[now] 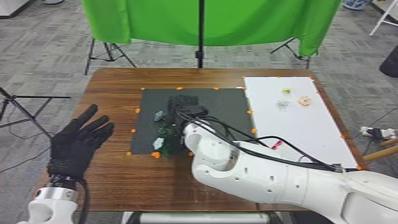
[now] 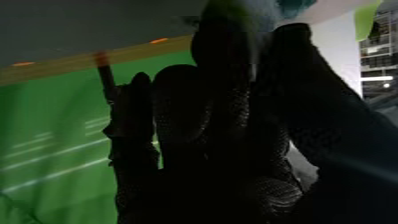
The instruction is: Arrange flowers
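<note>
We find the right hand over the dark grey mat, a little left of its middle, its arm slanting in across the near part of the white board. In the right wrist view we see its thumb and a finger drawn in narrow on a pale flower, with a green blur just beside it (too soft for us to name the bloom). On the mat, to the left of that hand, we have dark greenery between two pale blue-white blooms, the farther one and the nearer one, close to the mat's left edge. Whether these are joined to what the hand holds, we cannot tell. Toward the far end of the white board we spot three small blossoms set near one another: a yellow-green one, a pale greenish one and a peach one. A small red thing lies on the board just beside the arm. Our left hand is over the left edge of the brown table, fingers a little apart and pointing away from us (well apart from the flowers). Beyond the table we see a green cloth.
</note>
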Controlling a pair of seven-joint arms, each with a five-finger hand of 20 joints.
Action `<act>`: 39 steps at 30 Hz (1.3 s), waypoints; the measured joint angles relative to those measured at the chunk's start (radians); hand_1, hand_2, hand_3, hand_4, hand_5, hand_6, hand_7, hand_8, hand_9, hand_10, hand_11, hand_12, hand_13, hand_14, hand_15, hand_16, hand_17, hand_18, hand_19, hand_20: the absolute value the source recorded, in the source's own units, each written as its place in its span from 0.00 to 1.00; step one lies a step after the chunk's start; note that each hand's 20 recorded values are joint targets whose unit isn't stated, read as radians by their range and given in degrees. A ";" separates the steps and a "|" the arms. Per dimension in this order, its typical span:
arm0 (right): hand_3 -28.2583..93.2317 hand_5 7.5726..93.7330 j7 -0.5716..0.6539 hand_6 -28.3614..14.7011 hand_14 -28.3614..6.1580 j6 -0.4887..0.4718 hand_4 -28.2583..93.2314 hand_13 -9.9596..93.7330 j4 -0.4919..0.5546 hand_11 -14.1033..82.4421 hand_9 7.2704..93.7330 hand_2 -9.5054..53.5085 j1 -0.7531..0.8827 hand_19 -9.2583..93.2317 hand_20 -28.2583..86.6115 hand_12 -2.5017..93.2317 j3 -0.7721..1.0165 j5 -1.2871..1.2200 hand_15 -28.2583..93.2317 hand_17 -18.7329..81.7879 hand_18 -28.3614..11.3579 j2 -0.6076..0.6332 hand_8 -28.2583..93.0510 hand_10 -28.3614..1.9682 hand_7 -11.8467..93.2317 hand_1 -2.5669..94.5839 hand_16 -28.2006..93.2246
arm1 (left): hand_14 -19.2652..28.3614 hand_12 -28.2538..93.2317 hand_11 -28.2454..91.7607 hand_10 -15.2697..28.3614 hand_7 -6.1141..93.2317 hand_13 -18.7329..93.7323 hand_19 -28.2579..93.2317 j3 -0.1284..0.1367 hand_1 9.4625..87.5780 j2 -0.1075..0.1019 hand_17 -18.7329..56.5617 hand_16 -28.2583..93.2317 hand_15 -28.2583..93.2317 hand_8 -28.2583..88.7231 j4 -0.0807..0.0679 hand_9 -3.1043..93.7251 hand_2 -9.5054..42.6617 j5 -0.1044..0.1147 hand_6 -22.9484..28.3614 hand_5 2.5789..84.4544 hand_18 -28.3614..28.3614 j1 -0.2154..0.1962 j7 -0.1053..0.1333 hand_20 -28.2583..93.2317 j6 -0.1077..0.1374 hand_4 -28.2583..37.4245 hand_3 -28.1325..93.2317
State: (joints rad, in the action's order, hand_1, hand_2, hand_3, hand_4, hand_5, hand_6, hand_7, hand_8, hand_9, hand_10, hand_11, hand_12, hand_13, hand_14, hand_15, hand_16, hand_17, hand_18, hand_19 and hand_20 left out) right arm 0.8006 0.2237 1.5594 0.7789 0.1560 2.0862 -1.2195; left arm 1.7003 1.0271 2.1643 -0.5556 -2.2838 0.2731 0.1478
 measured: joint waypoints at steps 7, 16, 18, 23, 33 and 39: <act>0.86 0.72 -0.004 0.71 0.60 0.000 0.00 0.77 0.000 0.69 0.81 0.00 0.001 0.93 0.60 0.26 0.000 0.024 0.88 0.45 0.17 0.000 0.13 0.58 0.26 0.43 0.40 | 1.00 0.32 0.41 0.83 0.18 0.38 0.70 -0.002 0.16 -0.001 0.12 0.16 0.64 0.16 -0.004 0.40 0.29 0.000 0.61 0.41 0.99 0.005 -0.002 0.29 -0.001 0.03 0.91; 0.86 0.72 -0.006 0.69 0.58 0.010 0.00 0.77 0.004 0.70 0.81 0.00 0.008 0.93 0.61 0.25 0.012 0.050 0.89 0.45 0.15 0.000 0.13 0.57 0.25 0.40 0.40 | 1.00 0.32 0.42 0.84 0.18 0.38 0.70 -0.011 0.16 -0.012 0.12 0.16 0.64 0.16 -0.004 0.40 0.29 0.012 0.61 0.41 0.99 0.003 0.007 0.29 0.001 0.03 0.91; 0.87 0.72 0.002 0.69 0.57 0.022 0.00 0.77 0.008 0.69 0.81 0.00 0.011 0.93 0.60 0.25 0.016 0.051 0.89 0.45 0.15 0.002 0.13 0.56 0.25 0.39 0.40 | 1.00 0.32 0.42 0.84 0.18 0.38 0.70 -0.011 0.16 -0.015 0.12 0.16 0.64 0.16 -0.004 0.40 0.29 0.014 0.61 0.41 0.99 0.001 0.009 0.29 0.002 0.03 0.91; 0.87 0.70 0.041 0.67 0.55 0.053 0.00 0.76 0.047 0.66 0.81 0.02 0.020 0.93 0.60 0.23 0.048 0.019 0.88 0.45 0.14 0.026 0.13 0.53 0.25 0.37 0.39 | 1.00 0.32 0.42 0.83 0.18 0.38 0.70 -0.010 0.16 -0.015 0.12 0.16 0.64 0.16 -0.001 0.40 0.30 0.018 0.61 0.41 0.99 -0.013 0.019 0.29 0.007 0.03 0.91; 0.87 0.63 0.059 0.63 0.49 0.080 0.00 0.70 0.225 0.54 0.73 0.05 0.078 0.88 0.58 0.20 0.259 -0.101 0.83 0.40 0.14 0.230 0.13 0.46 0.25 0.35 0.36 | 1.00 0.32 0.41 0.83 0.18 0.38 0.70 -0.018 0.16 -0.031 0.12 0.16 0.64 0.16 0.011 0.40 0.30 0.050 0.61 0.41 0.99 -0.067 0.090 0.29 0.038 0.02 0.91; 0.88 0.63 0.079 0.64 0.47 0.130 0.00 0.70 0.207 0.50 0.73 0.04 0.099 0.87 0.57 0.19 0.321 -0.161 0.82 0.41 0.13 0.404 0.13 0.45 0.25 0.36 0.34 | 1.00 0.32 0.41 0.83 0.18 0.38 0.70 -0.018 0.16 -0.031 0.12 0.16 0.64 0.16 0.018 0.40 0.30 0.050 0.61 0.41 0.99 -0.081 0.094 0.29 0.042 0.02 0.91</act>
State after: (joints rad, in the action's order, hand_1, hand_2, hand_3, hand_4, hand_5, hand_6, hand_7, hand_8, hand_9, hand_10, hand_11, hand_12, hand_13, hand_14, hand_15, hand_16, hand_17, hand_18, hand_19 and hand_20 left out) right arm 0.8795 0.3540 1.7666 0.8775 0.4770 1.9247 -0.8158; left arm 1.6826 0.9965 2.1819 -0.5052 -2.3652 0.3675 0.1899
